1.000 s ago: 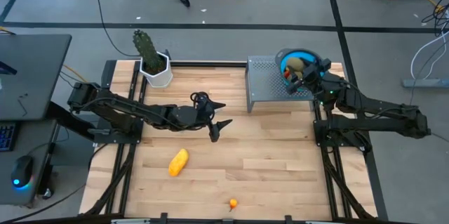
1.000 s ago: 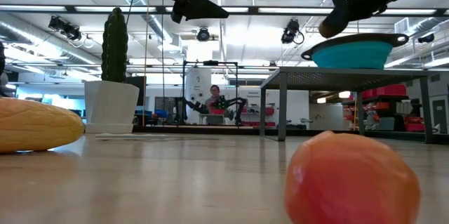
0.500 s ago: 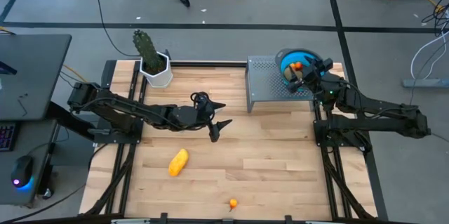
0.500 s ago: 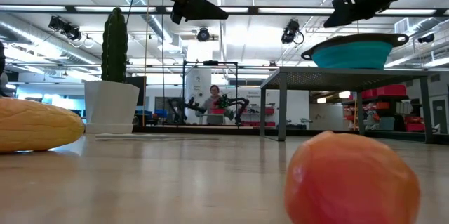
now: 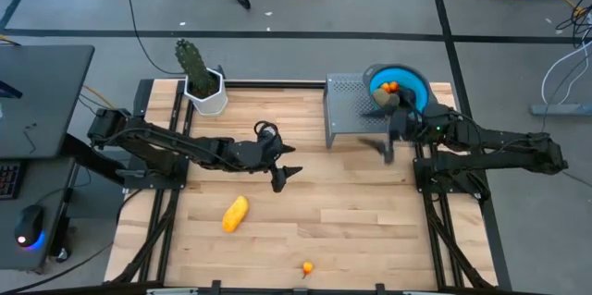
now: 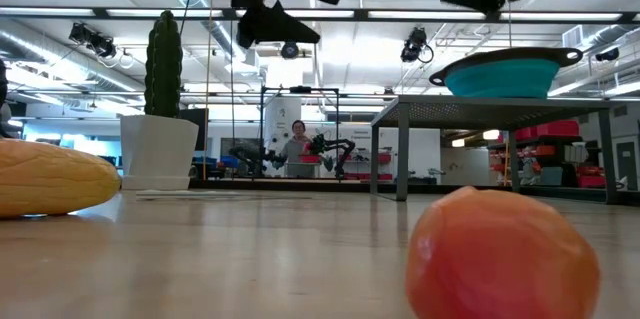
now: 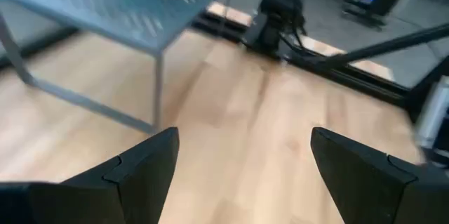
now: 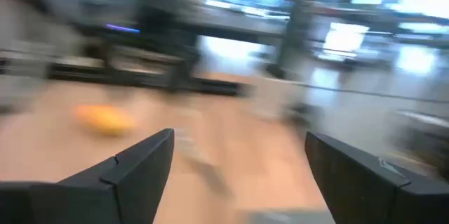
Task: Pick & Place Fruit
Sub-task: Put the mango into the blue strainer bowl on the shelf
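- Yellow oblong toy fruit (image 5: 235,213) lying on the wooden plank worktop (image 5: 351,221), toward the left front part; seen again at the left edge of the low view (image 6: 50,179)
- Tiny orange toy fruit (image 5: 307,267) alone near the worktop's front edge, well apart from the yellow piece; filling the foreground in the low view (image 6: 500,254)
- Olive-green oval fruit (image 5: 382,97) and small orange piece (image 5: 392,86) resting inside the teal round bowl (image 5: 414,90)
- Bowl standing on the grey perforated metal stand (image 5: 350,110) at the worktop's back right corner
- Left gripper (image 5: 285,174) raised over the middle of the worktop, beyond the yellow fruit, fingers spread and holding nothing; wide gap between its dark fingers (image 7: 140,171) in the left wrist view
- Right gripper (image 5: 384,150) just in front of the stand, motion-blurred, fingers (image 8: 137,168) parted with nothing between them in the right wrist view
- Green cactus in a white pot (image 5: 199,79) at the back left corner
- Person (image 6: 296,149) far off in the room behind
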